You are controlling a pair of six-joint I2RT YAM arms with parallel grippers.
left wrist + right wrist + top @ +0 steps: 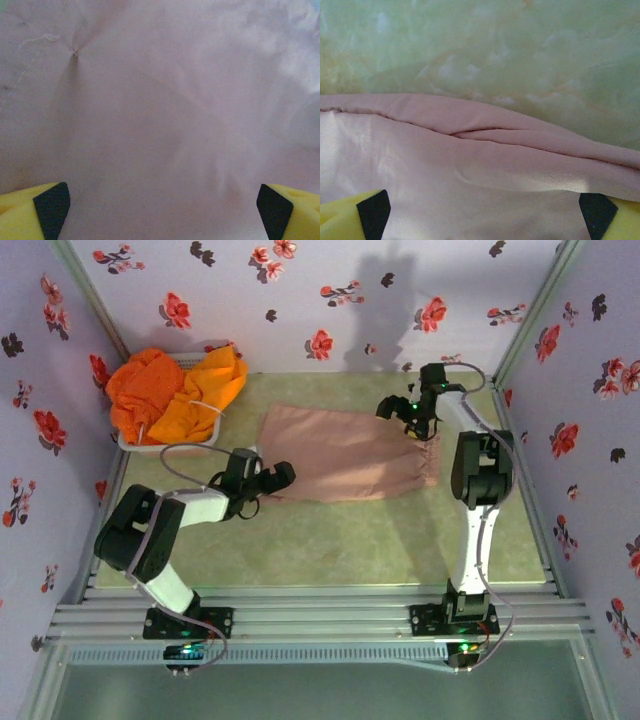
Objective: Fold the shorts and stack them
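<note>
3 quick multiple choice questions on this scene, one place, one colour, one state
1. Where are the orange shorts?
A. heaped in the white basket at the far left
B. folded at the near right corner
C. hanging on the back wall
2. What colour are the shorts spread flat on the table?
A. blue
B. dusty pink
C. black
3. How do both grippers' jaws stand?
A. open
B. shut on cloth
C. shut, empty

Answers: 1 A, the orange heap fills the basket. 2 B, the pink shorts lie flat there. 3 A, the left gripper and right gripper show fingers wide apart over the pink cloth.
</note>
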